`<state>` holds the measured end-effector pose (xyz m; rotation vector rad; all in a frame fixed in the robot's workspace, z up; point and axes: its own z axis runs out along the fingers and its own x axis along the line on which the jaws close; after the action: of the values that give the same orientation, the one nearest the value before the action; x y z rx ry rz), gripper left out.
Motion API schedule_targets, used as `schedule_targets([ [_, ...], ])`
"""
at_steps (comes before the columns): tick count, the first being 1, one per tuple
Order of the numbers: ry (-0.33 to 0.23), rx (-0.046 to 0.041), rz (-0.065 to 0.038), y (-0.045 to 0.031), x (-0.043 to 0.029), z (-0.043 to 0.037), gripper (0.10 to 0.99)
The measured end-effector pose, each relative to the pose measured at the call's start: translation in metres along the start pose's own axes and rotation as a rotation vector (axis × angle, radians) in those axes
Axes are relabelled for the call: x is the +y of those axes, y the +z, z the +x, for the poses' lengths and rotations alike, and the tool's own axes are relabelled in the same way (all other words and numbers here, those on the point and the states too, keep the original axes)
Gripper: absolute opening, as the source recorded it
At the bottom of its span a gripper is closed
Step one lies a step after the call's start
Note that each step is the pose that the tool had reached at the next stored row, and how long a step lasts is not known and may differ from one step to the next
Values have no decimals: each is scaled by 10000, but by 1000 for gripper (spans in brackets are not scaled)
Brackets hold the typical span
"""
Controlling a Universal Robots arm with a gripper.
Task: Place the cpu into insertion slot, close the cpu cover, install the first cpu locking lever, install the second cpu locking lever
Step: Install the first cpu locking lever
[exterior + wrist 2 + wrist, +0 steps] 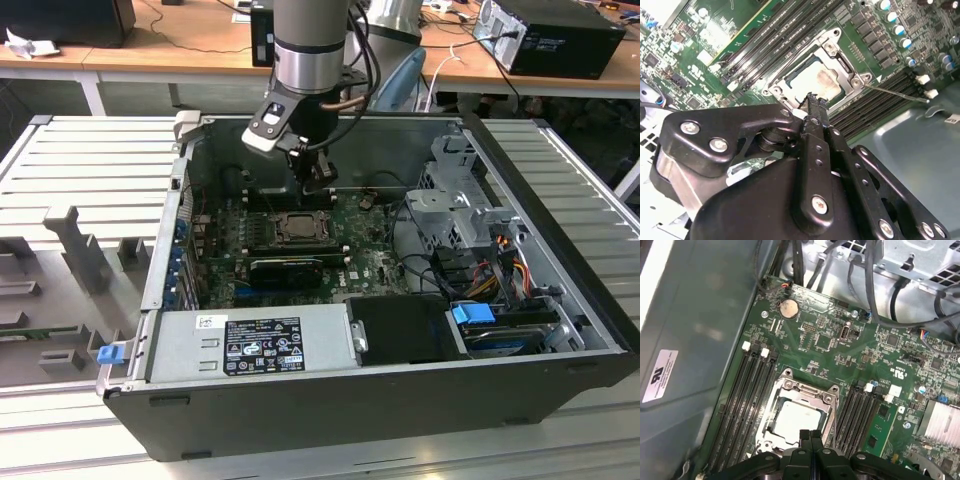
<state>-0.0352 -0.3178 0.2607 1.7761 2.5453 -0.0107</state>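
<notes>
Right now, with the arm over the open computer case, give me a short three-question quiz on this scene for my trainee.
1. True or false: the cpu cover is down around the cpu.
2. The gripper is: A spread wide, B shut with nothing between its fingers, C clamped on a cable.
3. What is the round silver part on the motherboard?
Key: 1 true; 2 B; 3 a coin cell battery.

Support: ribbed grey metal table (90,150).
Centre: open computer case (400,400) lay on its side.
Exterior view's left: grey fixture blocks (80,250) sat beside case.
</notes>
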Motion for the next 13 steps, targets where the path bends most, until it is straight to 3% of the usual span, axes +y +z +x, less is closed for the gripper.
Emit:
schedule_targets([
  [13, -1312, -89, -5, 0, 0, 0, 106],
])
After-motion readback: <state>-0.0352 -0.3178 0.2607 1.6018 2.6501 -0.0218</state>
